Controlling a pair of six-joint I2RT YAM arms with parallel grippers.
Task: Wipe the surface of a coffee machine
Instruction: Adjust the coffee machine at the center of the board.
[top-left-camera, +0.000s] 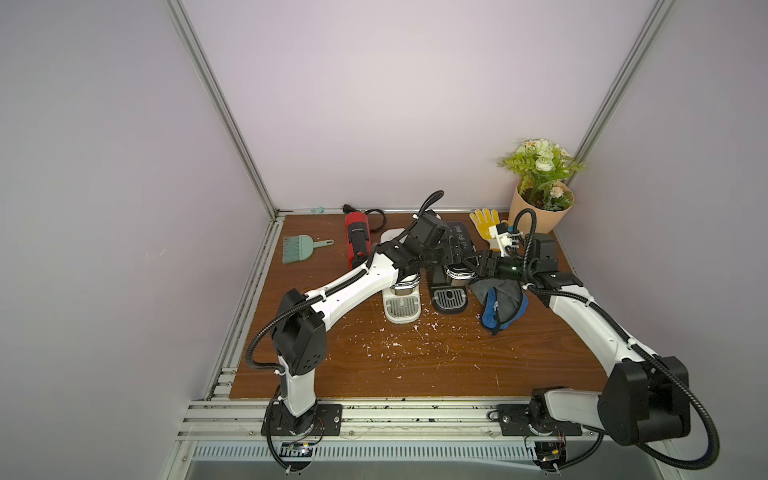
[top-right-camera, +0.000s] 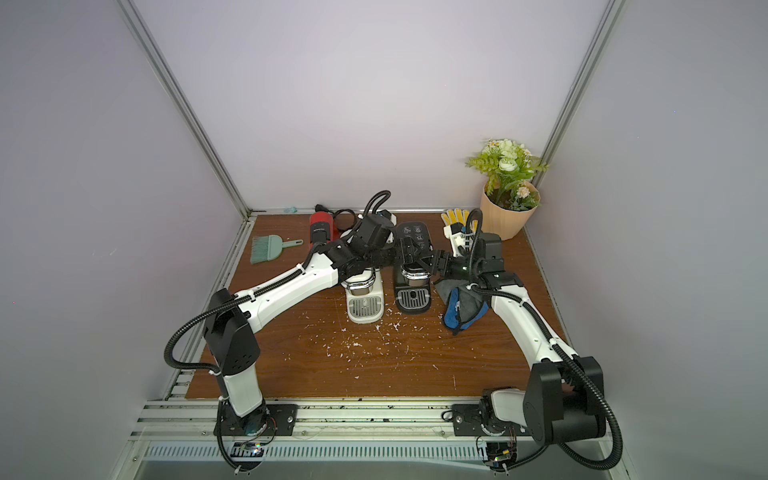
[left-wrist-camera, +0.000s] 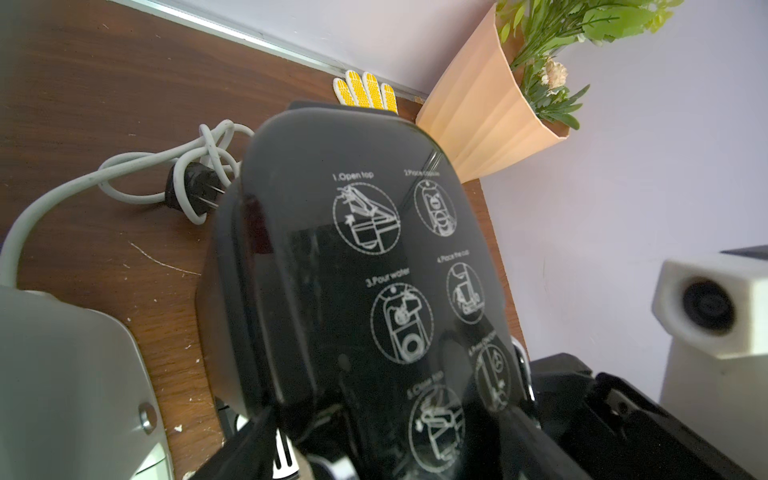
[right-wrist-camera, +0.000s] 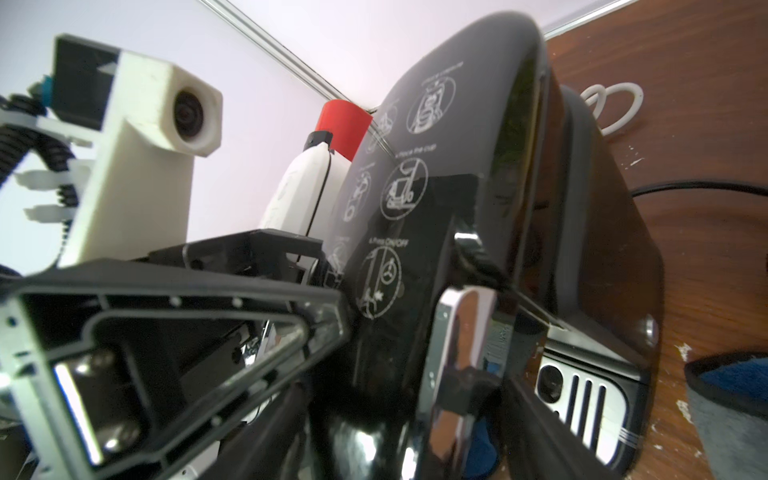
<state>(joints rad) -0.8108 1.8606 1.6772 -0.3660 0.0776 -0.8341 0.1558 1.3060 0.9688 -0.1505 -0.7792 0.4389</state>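
A black coffee machine stands at the middle back of the wooden table; white instruction pictures cover its glossy lid. My left gripper reaches across from the left. Its jaws stand wide on either side of the machine's front head, with a gap showing beside one finger. My right gripper comes in from the right, open, its jaws around the chrome front lever. A blue and grey cloth lies on the table under the right arm, held by neither gripper.
A white coffee machine stands just left of the black one, under my left arm, and a red one lies behind it. A green brush, a yellow glove and a flower pot stand along the back. White crumbs dot the table.
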